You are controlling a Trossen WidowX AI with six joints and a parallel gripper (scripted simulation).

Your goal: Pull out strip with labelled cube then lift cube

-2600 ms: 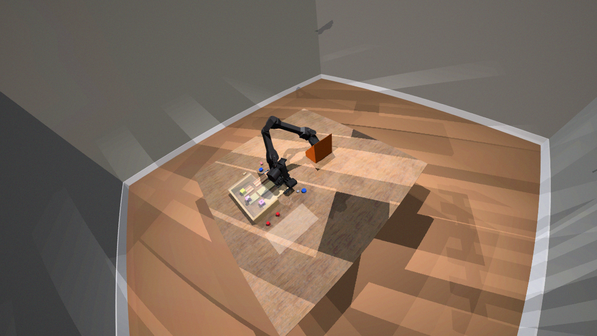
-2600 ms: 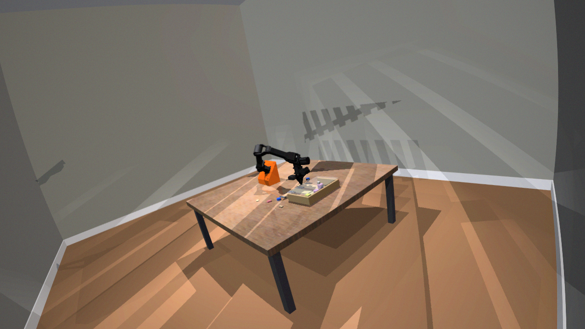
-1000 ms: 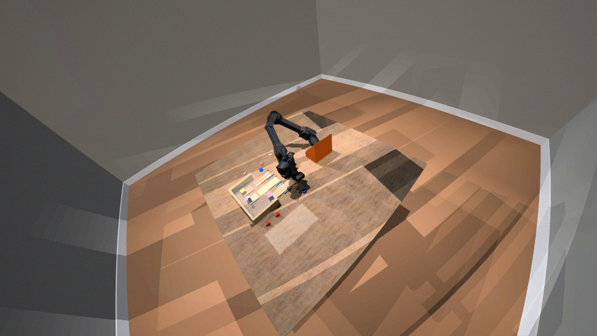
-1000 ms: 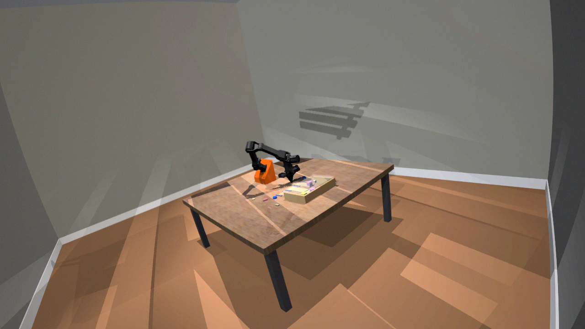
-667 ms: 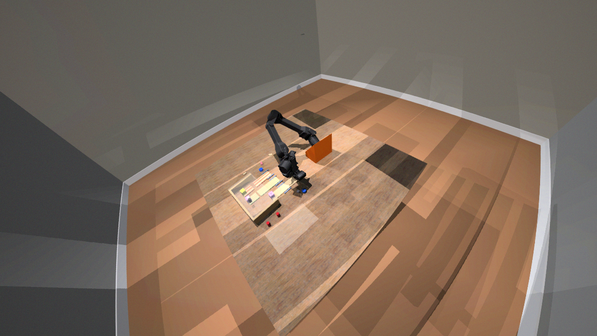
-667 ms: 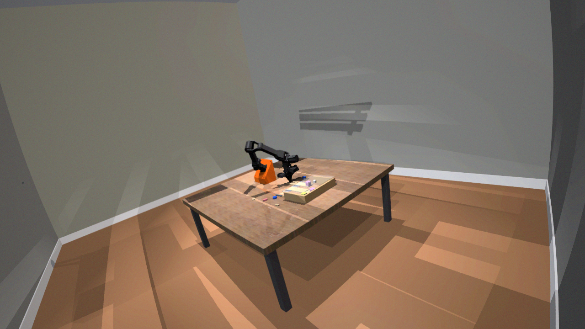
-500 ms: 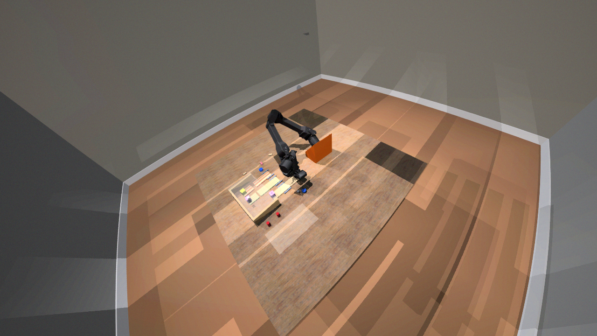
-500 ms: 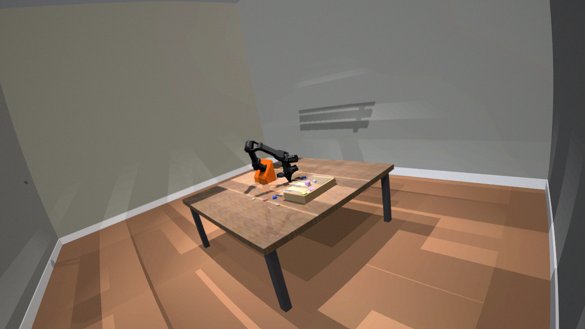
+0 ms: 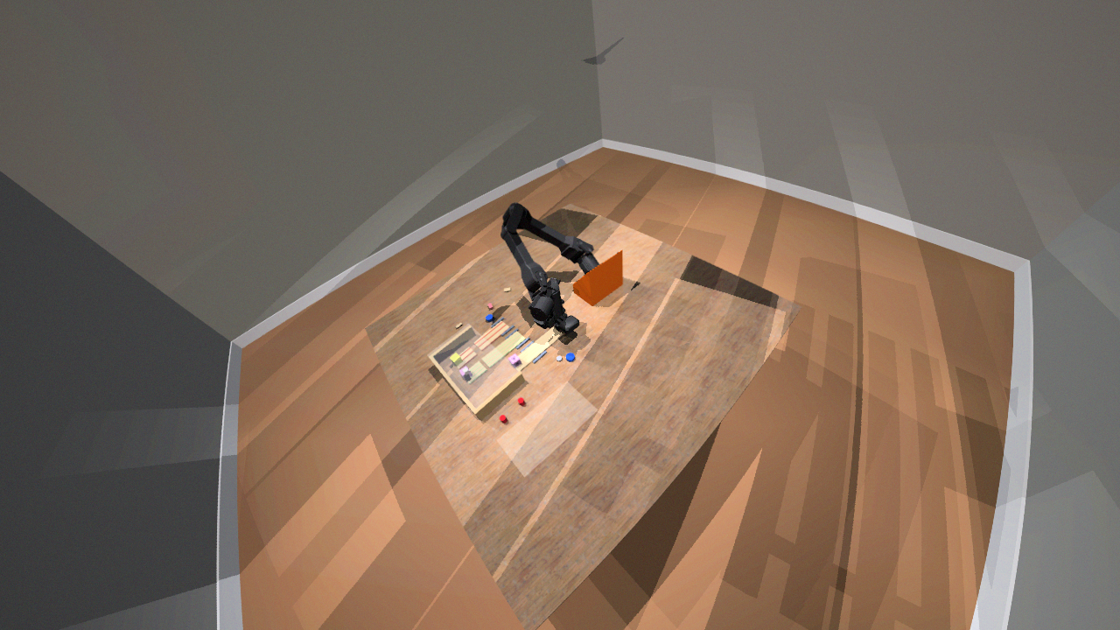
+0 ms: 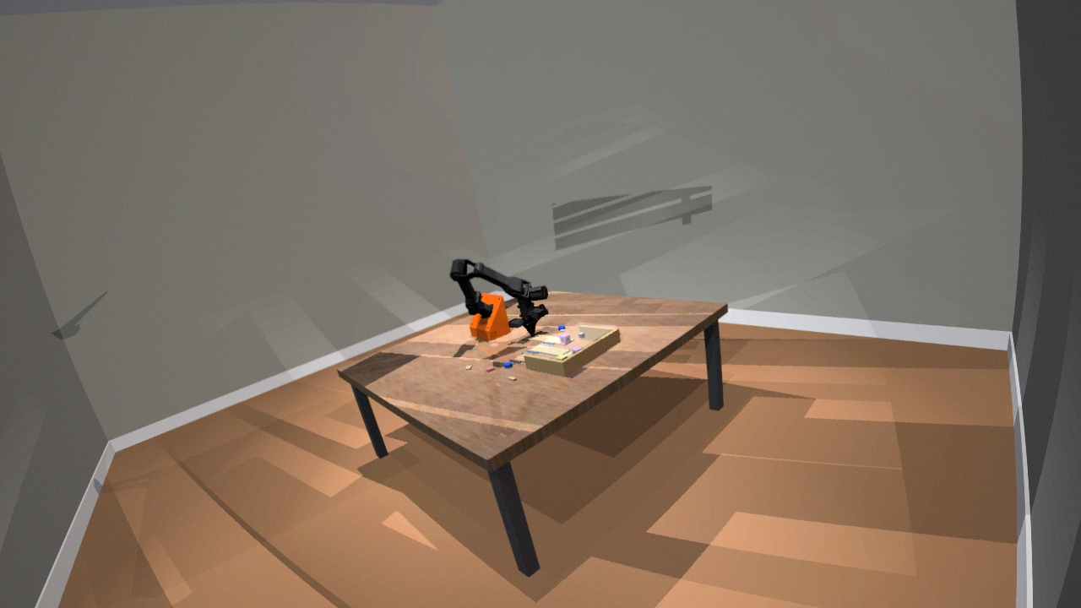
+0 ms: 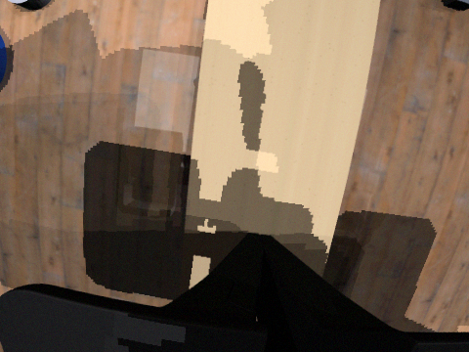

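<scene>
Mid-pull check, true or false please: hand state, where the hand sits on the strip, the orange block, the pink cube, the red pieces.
1. The black hand is shut. True.
2. The hand is over one end of the pale cream flat strip. True.
3. The orange wedge block lies inside the tan open tray. False: it stands on the wooden table, outside the tray.
4. The hand holds up the small pink cube. False: the hand is on the strip, not on the cube.
5. Two small red pieces lie outside the tray. True.
</scene>
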